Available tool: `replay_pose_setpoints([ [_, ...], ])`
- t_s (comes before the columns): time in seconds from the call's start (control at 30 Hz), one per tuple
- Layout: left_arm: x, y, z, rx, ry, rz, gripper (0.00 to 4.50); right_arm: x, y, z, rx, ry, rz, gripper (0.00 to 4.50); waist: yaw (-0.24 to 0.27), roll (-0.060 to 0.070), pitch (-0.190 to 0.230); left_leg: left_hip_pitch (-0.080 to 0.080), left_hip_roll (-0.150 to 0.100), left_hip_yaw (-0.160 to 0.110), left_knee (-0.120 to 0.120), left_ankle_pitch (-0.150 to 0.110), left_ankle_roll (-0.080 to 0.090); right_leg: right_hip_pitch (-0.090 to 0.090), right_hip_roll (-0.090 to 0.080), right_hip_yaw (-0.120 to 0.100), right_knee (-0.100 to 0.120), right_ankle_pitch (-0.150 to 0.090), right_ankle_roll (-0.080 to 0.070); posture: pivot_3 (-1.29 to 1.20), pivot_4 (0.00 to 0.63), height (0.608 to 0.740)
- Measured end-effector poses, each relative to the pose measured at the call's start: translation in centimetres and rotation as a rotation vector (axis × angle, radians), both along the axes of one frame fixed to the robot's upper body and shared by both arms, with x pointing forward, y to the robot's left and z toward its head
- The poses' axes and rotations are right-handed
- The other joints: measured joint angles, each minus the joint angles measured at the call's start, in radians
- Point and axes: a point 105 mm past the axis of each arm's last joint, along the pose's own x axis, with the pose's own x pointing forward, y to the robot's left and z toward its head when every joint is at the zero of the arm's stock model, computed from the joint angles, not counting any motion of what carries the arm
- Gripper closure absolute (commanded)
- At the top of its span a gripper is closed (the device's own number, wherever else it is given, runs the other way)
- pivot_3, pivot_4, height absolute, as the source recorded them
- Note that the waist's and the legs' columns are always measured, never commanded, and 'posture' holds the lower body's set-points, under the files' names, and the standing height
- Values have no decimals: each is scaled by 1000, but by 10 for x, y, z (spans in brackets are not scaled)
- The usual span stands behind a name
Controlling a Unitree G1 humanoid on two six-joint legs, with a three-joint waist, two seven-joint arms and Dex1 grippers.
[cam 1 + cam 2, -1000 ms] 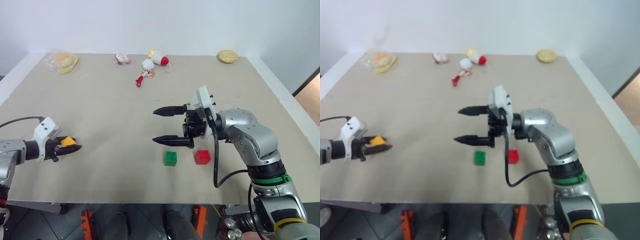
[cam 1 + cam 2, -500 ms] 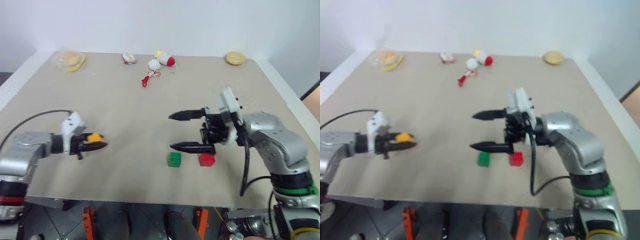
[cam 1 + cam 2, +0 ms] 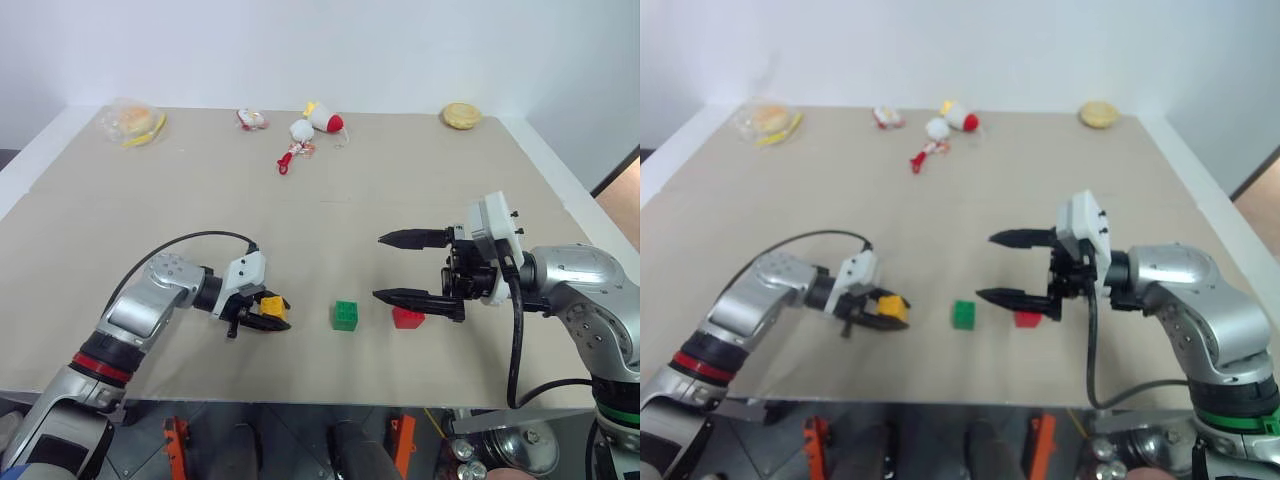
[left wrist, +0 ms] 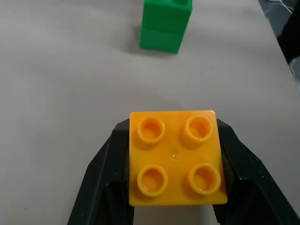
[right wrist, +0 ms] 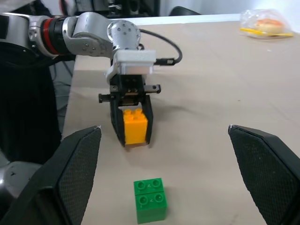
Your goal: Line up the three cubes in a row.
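Beige and broad, the table (image 3: pixel 180 200) carries plush toys (image 3: pixel 318 124) and bagged food (image 3: pixel 132 119) along its far edge. Near the front edge, the left tool (image 3: pixel 272 312) is clamped on the yellow-orange cube (image 3: pixel 271 306), studs up, low over the surface and just left of the green cube (image 3: pixel 345 315). The red cube (image 3: pixel 407 318) rests to the green one's right, partly hidden under the right tool (image 3: pixel 385 268), whose fingers stand wide apart, holding nothing.
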Motion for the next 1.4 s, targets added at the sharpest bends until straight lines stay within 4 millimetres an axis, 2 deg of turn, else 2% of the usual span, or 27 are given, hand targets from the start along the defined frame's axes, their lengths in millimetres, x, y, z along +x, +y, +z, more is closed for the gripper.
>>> replay_pose_setpoints([
  [0.13,5,-4,2,-9,-9,-28,3124,-4,-2,-1,1,4,-26,0,1,0,0,0,-1,0,0,0,0,0,0,0,0,-1,1,0,150,737],
  [0.33,3,-15,-2,-10,3,-91,3124,-6,-2,0,0,0,-45,0,1,0,0,0,-1,0,0,0,0,0,0,0,0,0,1,0,150,737],
  [0.5,6,-15,-3,15,-13,-113,3124,-6,-4,-2,2,9,-62,0,0,0,0,0,-1,0,0,0,0,0,0,0,0,0,1,0,150,737],
  [0.57,6,-15,-3,21,-8,-117,2071,-6,-4,-2,1,12,-64,0,0,0,0,0,-1,0,0,0,0,0,0,0,0,0,1,0,150,737],
  [0.67,6,-13,-6,36,3,-114,1253,-5,-5,-3,1,15,-69,0,0,0,0,0,-1,0,0,0,0,0,0,0,0,0,1,0,150,737],
  [0.7,4,-13,-6,37,10,-123,788,-5,-5,-3,2,15,-73,0,0,0,0,0,-1,0,0,0,0,0,0,0,0,0,1,0,150,737],
  [0.73,4,-13,-6,37,13,-125,587,-5,-5,-3,2,15,-74,0,0,0,0,0,-1,0,0,0,0,0,0,0,0,0,1,0,150,737],
  [0.77,4,-13,-6,36,13,-128,103,-5,-5,-3,2,15,-75,0,0,0,0,0,-1,0,0,0,0,0,0,0,0,0,1,0,150,737],
  [0.93,3,-17,1,-8,46,-104,42,-5,-7,1,17,7,-79,0,0,0,0,0,-1,0,2,0,0,1,0,1,0,1,1,0,150,737],
  [1.0,3,-25,23,-144,77,-64,42,-5,-11,10,63,-12,-94,0,0,0,0,-1,0,0,2,0,0,1,0,0,0,0,2,0,150,737],
  [1.1,12,-26,72,-409,37,56,42,4,-21,20,179,-42,-184,0,0,0,0,0,0,-1,1,0,0,1,0,0,0,2,5,0,150,737],
  [1.17,27,-19,96,-552,-24,209,42,18,-32,21,262,-55,-292,0,-1,0,0,1,0,-1,2,0,0,2,0,0,0,3,6,0,150,737],
  [1.23,48,-4,108,-651,-90,440,42,35,-46,15,332,-63,-439,0,0,0,0,3,0,-2,2,0,0,4,1,0,0,3,7,0,150,737],
  [1.3,64,18,102,-664,-149,661,42,48,-59,-1,374,-49,-575,0,-1,0,-1,4,0,-2,1,0,0,5,1,0,0,4,7,0,150,737],
  [1.4,77,56,61,-607,-256,1039,42,71,-85,-43,449,-24,-867,0,0,0,-2,6,-1,0,-1,0,0,6,0,3,0,3,7,0,150,737],
])
